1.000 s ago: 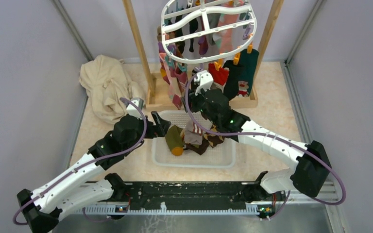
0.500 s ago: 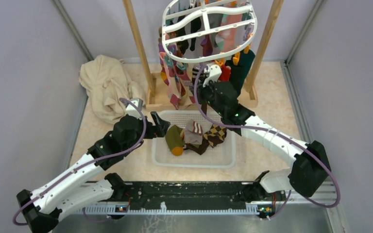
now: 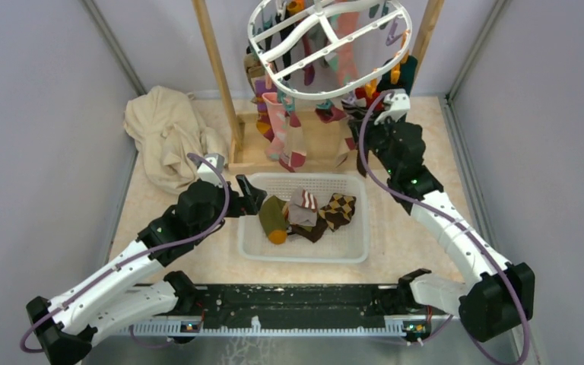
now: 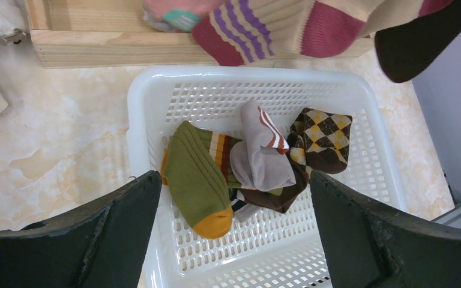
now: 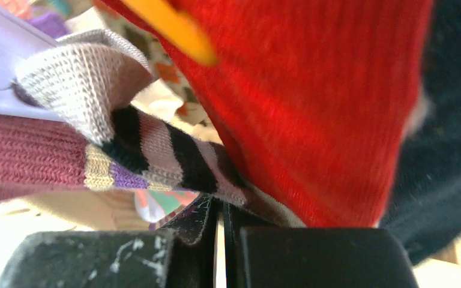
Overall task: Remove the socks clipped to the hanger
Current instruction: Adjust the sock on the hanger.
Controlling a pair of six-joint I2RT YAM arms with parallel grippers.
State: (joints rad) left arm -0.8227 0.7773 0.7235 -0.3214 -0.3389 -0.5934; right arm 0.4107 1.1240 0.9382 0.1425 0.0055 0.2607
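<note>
The white oval hanger point(image 3: 327, 46) hangs tilted from the wooden frame, with several socks point(image 3: 289, 141) clipped beneath it. My right gripper point(image 3: 361, 115) is raised at its right underside. In the right wrist view the gripper point(image 5: 221, 207) is shut, pinching the lower end of a black-and-grey striped sock point(image 5: 156, 150) beside a red sock point(image 5: 312, 90) and an orange clip point(image 5: 168, 30). My left gripper point(image 4: 234, 177) stands wide open over the white basket point(image 4: 138, 108), nothing between its fingers. A green sock point(image 4: 195, 180), a grey one point(image 4: 261, 162) and an argyle one point(image 4: 327, 135) lie in the basket.
A crumpled beige cloth point(image 3: 163, 133) lies at the back left. The wooden frame's posts point(image 3: 217, 68) and base board point(image 4: 96, 42) stand just behind the basket point(image 3: 350, 251). Grey walls close in on both sides.
My right gripper closed and swung right and back, from behind the basket to the hanger's right side. The hanger turned and tilted, and its socks swung. The left arm stayed still.
</note>
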